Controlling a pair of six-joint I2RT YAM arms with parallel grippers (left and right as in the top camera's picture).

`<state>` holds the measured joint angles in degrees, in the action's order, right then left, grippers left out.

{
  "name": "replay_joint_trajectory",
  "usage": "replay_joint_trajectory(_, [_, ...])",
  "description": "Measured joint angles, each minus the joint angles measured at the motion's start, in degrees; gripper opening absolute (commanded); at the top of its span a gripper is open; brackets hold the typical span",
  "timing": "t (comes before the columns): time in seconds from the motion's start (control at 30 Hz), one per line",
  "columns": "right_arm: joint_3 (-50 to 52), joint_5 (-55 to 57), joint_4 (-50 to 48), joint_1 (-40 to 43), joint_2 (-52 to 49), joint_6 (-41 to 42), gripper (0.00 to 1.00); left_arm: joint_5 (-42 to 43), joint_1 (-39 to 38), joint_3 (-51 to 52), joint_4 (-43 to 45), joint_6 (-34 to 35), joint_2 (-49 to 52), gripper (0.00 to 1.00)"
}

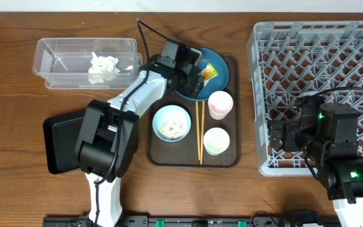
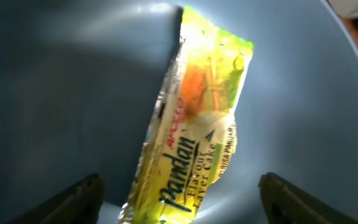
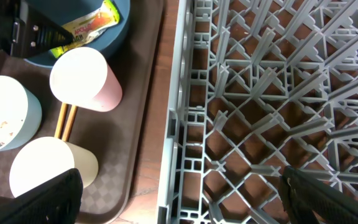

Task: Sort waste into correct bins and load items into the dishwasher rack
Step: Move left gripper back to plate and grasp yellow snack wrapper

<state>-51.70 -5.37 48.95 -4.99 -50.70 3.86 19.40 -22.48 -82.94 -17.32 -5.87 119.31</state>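
Note:
My left gripper (image 1: 197,77) is open over the blue plate (image 1: 219,63), its fingers (image 2: 179,202) on either side of the yellow-green snack wrapper (image 2: 194,124), which lies on the plate (image 2: 55,93). The wrapper (image 1: 209,72) also shows overhead. The crumpled white tissue (image 1: 103,67) lies in the clear tub (image 1: 55,57). The light blue bowl (image 1: 172,122) with rice scraps, chopsticks (image 1: 200,129), pink cup (image 1: 220,104) and white cup (image 1: 216,140) sit on the brown tray (image 1: 232,157). My right gripper (image 3: 179,199) is open over the left edge of the grey rack (image 1: 320,57).
The flat black tray (image 1: 62,145) lies at the left, partly under my left arm. The right wrist view shows the rack wall (image 3: 176,124) next to the brown tray (image 3: 138,155), with the pink cup (image 3: 86,78) and white cup (image 3: 48,168) close by.

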Motion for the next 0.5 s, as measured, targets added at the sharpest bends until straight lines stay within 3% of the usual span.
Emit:
replay_joint_trajectory(0.2, [0.00, 0.00, 0.02, 0.00, -0.02, 0.00, 0.99, 0.00, -0.50, 0.00, 0.28, -0.13, 1.84, 0.80])
replay_joint_trajectory(0.5, [0.00, 0.00, 0.07, 0.00, 0.00, 0.00, 0.99, 0.00, -0.50, 0.00, 3.37, 0.22, 2.97, 0.31])
